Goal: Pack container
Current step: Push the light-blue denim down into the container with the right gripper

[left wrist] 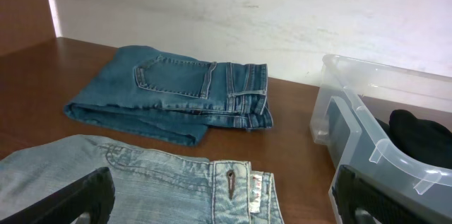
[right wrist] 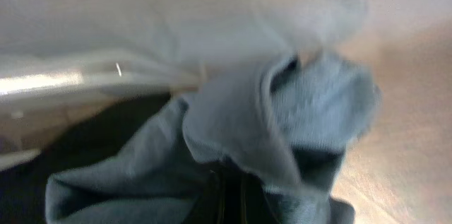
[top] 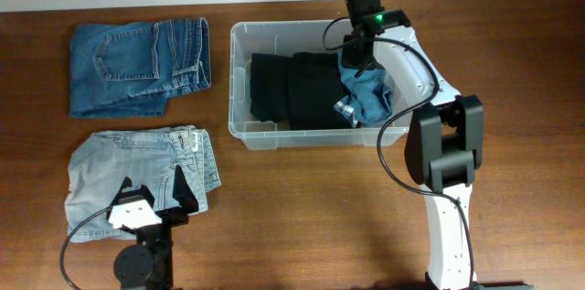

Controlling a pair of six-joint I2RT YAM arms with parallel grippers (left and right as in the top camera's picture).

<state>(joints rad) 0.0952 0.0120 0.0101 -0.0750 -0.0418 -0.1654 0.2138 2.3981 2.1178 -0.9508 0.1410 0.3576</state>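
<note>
left fingers spread wide and released, lower left of the overhead view, over the light-wash jeans on the worktop. right fingers clenched on a bunched blue garment, upper centre, at the right end of the container. container sits upper centre of the worktop. black clothes fill its left and middle. folded dark-blue jeans upper left, apart from it.

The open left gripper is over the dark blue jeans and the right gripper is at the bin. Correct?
No: the overhead view shows the open left gripper over the light blue jeans; the dark blue jeans lie beyond them. The right gripper is at the container.
</note>
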